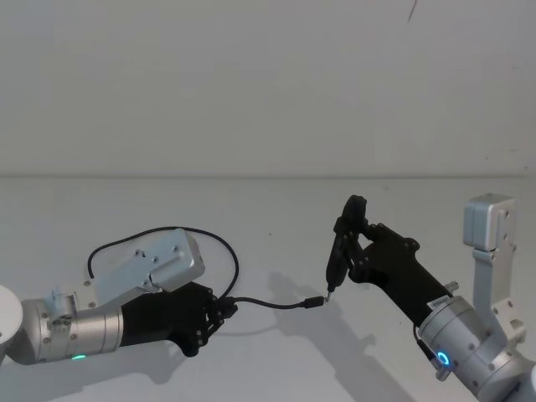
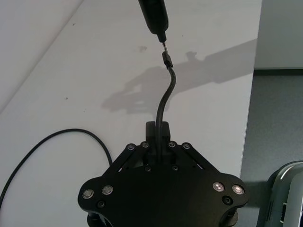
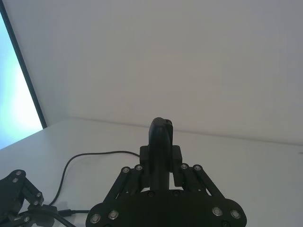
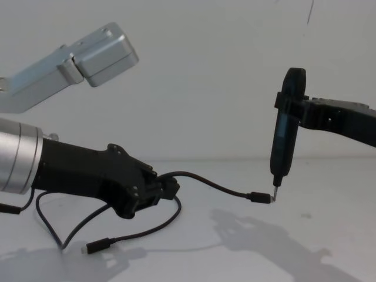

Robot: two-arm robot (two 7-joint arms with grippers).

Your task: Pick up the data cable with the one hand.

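The data cable (image 1: 272,303) is a thin black lead. My left gripper (image 1: 224,308), black on a silver cylinder with a green ring, is shut on it a short way from one plug (image 4: 258,197). That plug sticks out in the air toward the right. The remaining cable (image 4: 147,229) sags in a loop to the table and ends in a second plug (image 4: 94,247) lying flat. My right gripper (image 1: 352,230) is shut on a black pen-shaped tool (image 4: 285,132), held upright. Its metal tip (image 2: 163,47) meets the raised plug (image 2: 166,59).
The white table (image 1: 276,360) runs back to a pale wall. In the left wrist view its edge (image 2: 248,118) drops to grey floor. A silver link (image 1: 490,230) of the right arm stands upright at the far right.
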